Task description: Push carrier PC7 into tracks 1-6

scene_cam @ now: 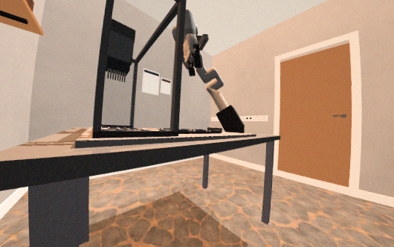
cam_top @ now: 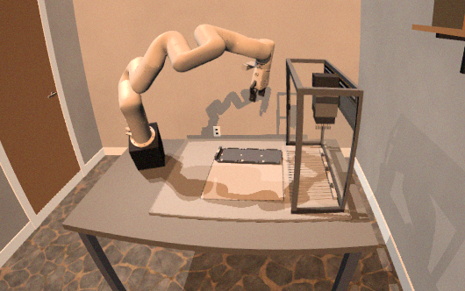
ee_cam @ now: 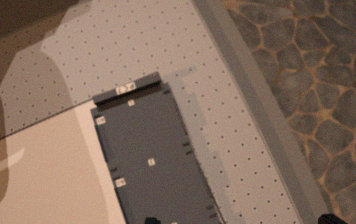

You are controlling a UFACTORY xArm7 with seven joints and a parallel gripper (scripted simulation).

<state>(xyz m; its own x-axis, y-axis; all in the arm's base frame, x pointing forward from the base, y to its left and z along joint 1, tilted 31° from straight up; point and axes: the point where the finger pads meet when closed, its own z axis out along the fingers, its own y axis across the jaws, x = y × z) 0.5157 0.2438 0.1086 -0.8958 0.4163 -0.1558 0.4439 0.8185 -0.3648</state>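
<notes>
Carrier PC7 (cam_top: 251,156) (ee_cam: 150,155) lies flat near ctr of the top view, long axis running L–R, handle (cam_top: 218,153) (ee_cam: 127,91) at its L end toward the arm's base (cam_top: 146,159) (scene_cam: 231,120), other end at the rails (cam_top: 309,173). In the wrist view we see it slant from upper ctr to bottom, far end cut off. Our gripper (cam_top: 257,94) (scene_cam: 193,64) is wide open, well above, w/ nothing held. Track nos. we can't read.

So yeah, pretty much only "PC7" could be made out, a bit blurry and upside down, on the white label (ee_cam: 125,89) stuck on the carrier's handle (cam_top: 218,154) (scene_cam: 214,129) (ee_cam: 149,84), while the small pale stickers (ee_cam: 151,162) on its dark panel (cam_top: 250,155) (ee_cam: 165,137) were too blurred to be read.
</notes>
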